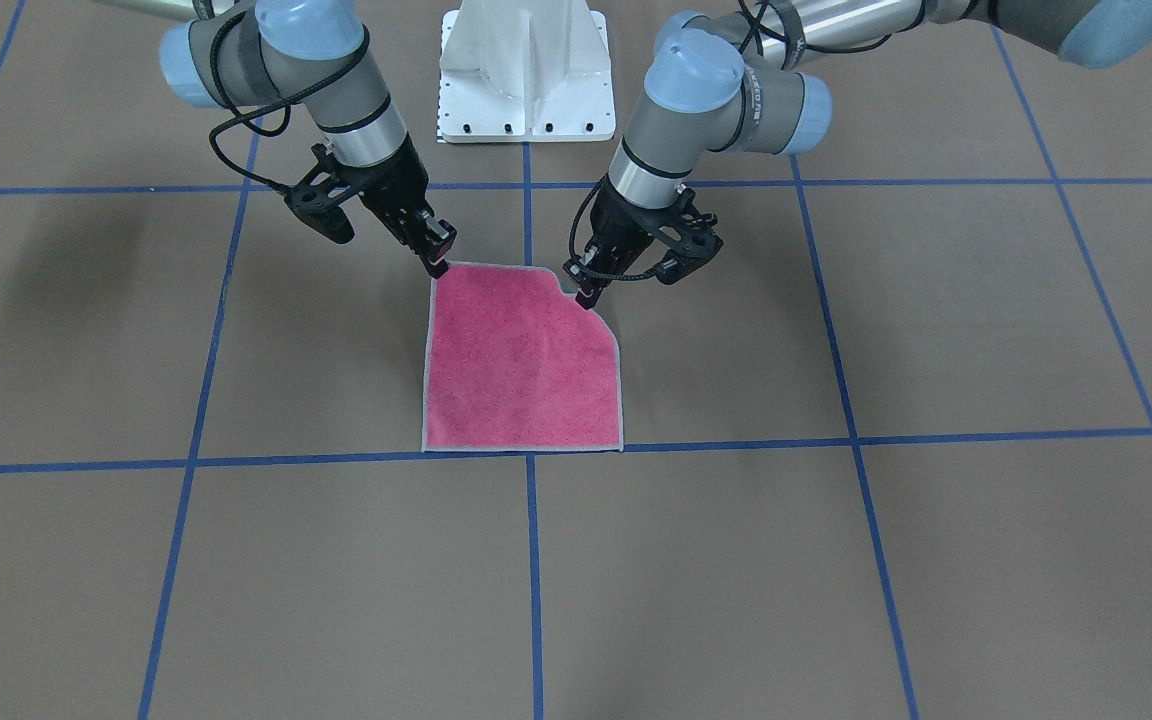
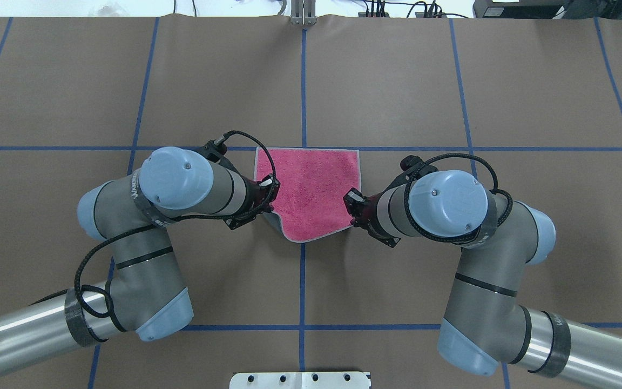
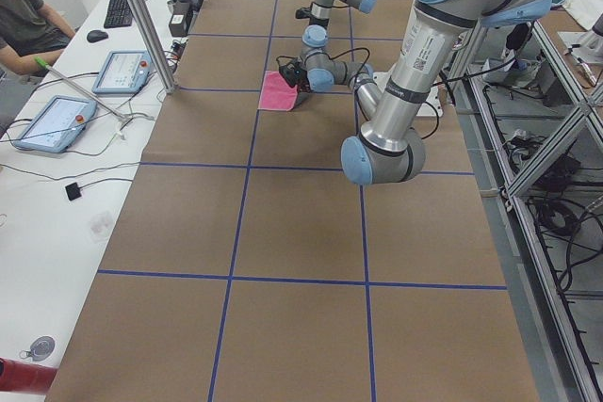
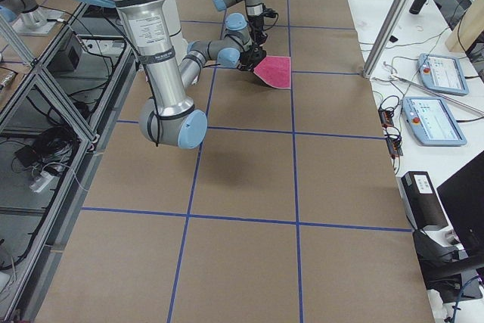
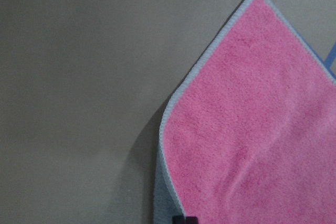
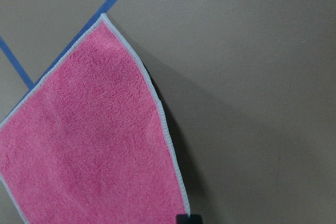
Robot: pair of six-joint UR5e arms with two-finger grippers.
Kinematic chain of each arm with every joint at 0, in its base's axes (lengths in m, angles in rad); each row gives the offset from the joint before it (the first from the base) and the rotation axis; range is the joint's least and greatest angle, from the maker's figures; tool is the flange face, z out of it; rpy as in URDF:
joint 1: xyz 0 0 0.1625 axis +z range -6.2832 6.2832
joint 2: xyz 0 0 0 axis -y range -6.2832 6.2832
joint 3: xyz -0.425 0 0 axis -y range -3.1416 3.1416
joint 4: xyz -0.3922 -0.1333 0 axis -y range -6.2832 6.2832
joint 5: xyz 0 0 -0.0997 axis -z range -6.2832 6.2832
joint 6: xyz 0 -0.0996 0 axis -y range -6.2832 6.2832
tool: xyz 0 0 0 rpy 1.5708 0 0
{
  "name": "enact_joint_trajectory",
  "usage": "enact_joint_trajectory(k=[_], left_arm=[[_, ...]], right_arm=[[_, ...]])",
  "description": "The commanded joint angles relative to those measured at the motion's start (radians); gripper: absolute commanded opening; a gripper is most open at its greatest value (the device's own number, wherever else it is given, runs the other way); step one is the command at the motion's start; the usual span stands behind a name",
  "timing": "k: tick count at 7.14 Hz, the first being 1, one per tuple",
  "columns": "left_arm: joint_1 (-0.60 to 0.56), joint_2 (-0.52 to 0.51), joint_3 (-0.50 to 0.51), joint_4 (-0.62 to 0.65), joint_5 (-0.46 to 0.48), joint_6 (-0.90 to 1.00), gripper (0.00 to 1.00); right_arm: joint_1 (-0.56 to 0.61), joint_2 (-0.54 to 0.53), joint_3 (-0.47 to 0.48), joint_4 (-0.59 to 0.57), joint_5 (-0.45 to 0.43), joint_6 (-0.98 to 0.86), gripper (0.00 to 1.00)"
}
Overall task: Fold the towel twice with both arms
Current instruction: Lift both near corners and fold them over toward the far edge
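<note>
The towel (image 1: pixel 521 360) (image 2: pixel 311 189) lies pink face up on the brown table, its far edge along a blue tape line. The two corners nearest the robot are raised off the table. My left gripper (image 1: pixel 587 297) (image 2: pixel 269 201) is shut on one raised corner and my right gripper (image 1: pixel 435 266) (image 2: pixel 352 210) is shut on the other. In the left wrist view the towel (image 5: pixel 252 129) curls up toward the camera, with a sliver of its grey underside (image 5: pixel 163 203) showing. The right wrist view shows the towel (image 6: pixel 94 140) and its light grey edging rising the same way.
The white pedestal base (image 1: pixel 524 70) stands behind the grippers. Blue tape lines (image 1: pixel 533 580) grid the brown table. In the exterior left view a person (image 3: pixel 24 16) sits at a side desk with tablets (image 3: pixel 52 124) and a metal post (image 3: pixel 141 16).
</note>
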Motion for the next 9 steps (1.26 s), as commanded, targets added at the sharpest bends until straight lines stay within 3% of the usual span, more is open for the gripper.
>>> enact_joint_trajectory(k=[1, 4, 9], left_arm=[[-0.077, -0.024, 0.038, 0.006, -0.017, -0.017, 0.00], [-0.109, -0.097, 0.159, 0.004, -0.015, -0.018, 0.00], [-0.115, -0.121, 0.241, -0.028, -0.014, -0.014, 0.00]], right_arm=[[0.071, 0.055, -0.072, 0.002, 0.034, 0.044, 0.00], [0.174, 0.178, -0.244, 0.008, 0.138, 0.041, 0.00], [0.202, 0.264, -0.396, 0.044, 0.141, 0.032, 0.00]])
